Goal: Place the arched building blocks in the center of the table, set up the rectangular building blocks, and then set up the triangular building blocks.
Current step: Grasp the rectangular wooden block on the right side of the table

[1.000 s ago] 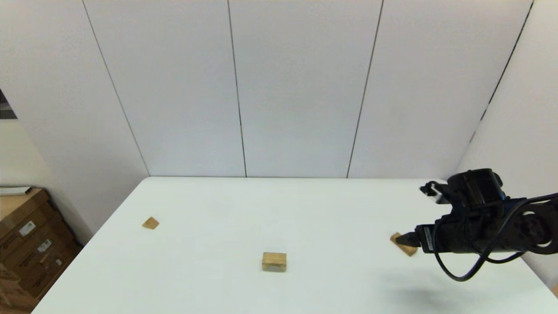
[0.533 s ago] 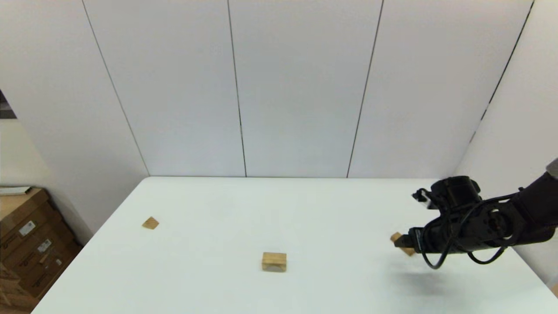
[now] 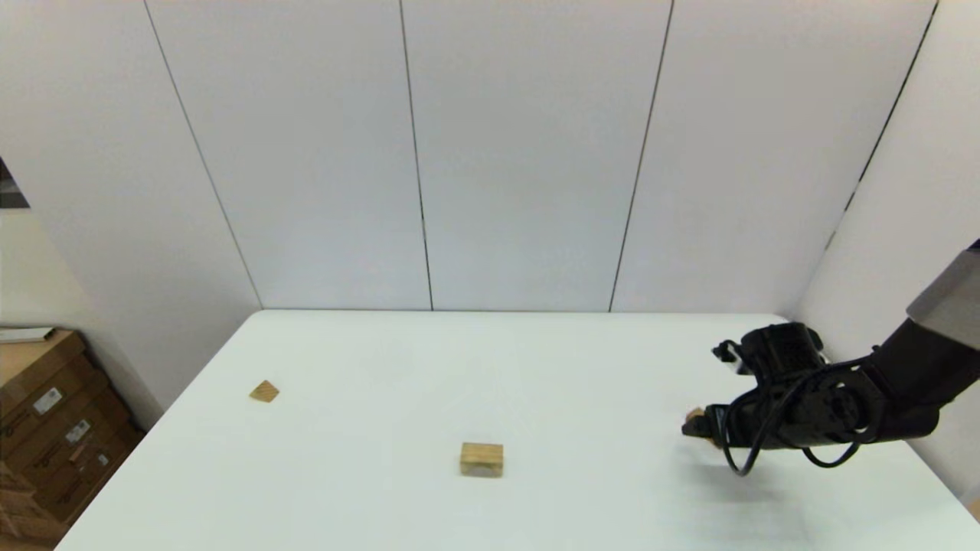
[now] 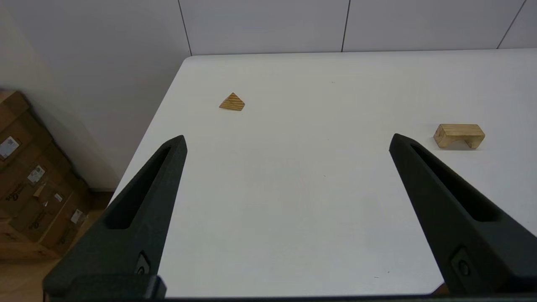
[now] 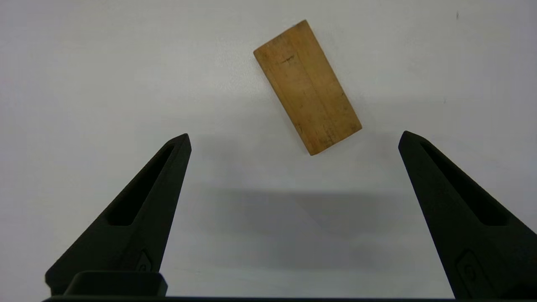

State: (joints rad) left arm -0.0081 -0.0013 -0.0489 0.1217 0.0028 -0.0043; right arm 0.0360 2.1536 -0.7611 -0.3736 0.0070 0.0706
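Surface: plain white table before grey wall panels.
Right gripper: jaws spread wide, empty, hanging just over the rectangular block, which lies flat and skewed near the table's right edge.
Handling: likely light, stiff, smooth wood; pinch across its narrow long sides.
Arched block: near table centre.
Triangular block: far left.
Left gripper: parked, jaws apart.

White table carries arch block, wedge, flat bar.
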